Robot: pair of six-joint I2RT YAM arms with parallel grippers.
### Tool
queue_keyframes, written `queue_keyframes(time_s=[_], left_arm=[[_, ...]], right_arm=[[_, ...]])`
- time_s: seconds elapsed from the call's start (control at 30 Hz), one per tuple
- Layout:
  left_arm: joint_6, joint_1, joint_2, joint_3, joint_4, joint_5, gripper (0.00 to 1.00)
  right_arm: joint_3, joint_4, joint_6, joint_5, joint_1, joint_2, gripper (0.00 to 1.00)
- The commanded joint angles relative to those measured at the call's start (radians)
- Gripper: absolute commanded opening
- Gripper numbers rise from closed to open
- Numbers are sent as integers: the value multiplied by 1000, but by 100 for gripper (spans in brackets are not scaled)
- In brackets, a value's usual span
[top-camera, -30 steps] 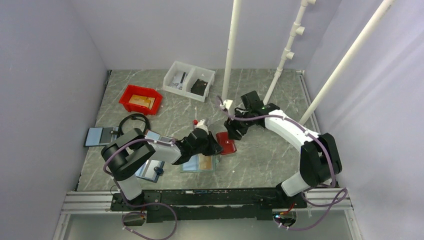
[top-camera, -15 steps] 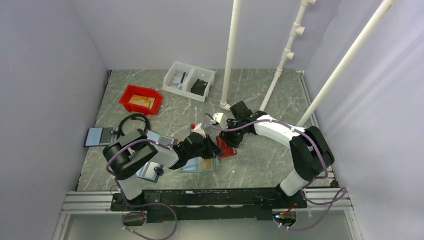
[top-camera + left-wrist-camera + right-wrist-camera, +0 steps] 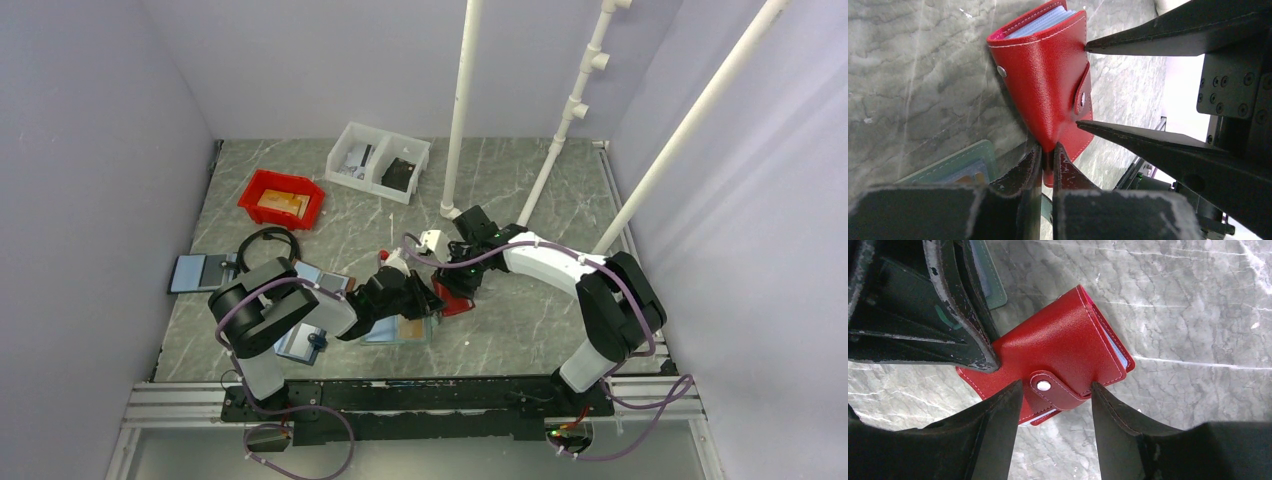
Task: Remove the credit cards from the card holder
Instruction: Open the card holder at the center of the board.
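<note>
Aluminium rail (image 3: 420, 395) runs along the near edge, with both arm bases bolted to it. Just beyond, a light teal holder (image 3: 400, 328) lies open on the table, an orange card showing inside it. The left arm reaches over it.

Next comes the card holder (image 3: 1048, 75), red grained leather with white stitching. It sits mid-table between the two arms, folded shut with its strap snapped down. Pale blue edges of the credit cards (image 3: 1043, 24) show between the covers. The left gripper (image 3: 1047, 152) is clamped narrow on the holder's lower edge. The right gripper (image 3: 1056, 384) stands half spread, one finger on each side of the snap tab (image 3: 1053, 387), tips at the cover; whether they press on it cannot be told.

To the left, another flat holder (image 3: 300, 340) lies partly under the left arm, and a blue-grey one (image 3: 195, 270) rests near the wall. A looped black cable (image 3: 265, 240) lies between them.

Farther back stand a red bin (image 3: 283, 197) with something tan inside and a white two-part bin (image 3: 378, 160). The printed items in the white bin are too small to read.

White pipes (image 3: 462, 100) rise from the far side of the grey-green marbled table (image 3: 520, 320). Plain lilac walls (image 3: 100, 150) close in three sides.
</note>
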Motion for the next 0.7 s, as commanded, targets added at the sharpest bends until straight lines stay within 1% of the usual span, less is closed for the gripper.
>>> queue_keyframes(time_s=[0.0,0.27,0.43,0.57,0.67], left_arm=[[-25,-7,-9,-10,65,12,0],[-50,-8,6,-5,103,31,0],[-49,-7,-7,-10,98,28,0],[-49,-8,-19,-16,92,23,0],[-45,-8,-26,-25,86,12,0]], right_arm=[[23,23,-1,11,12,-19,56],[16,30,0,4,37,-8,54],[13,45,3,63,66,18,51],[13,55,3,110,68,27,47],[11,58,4,142,67,21,41]])
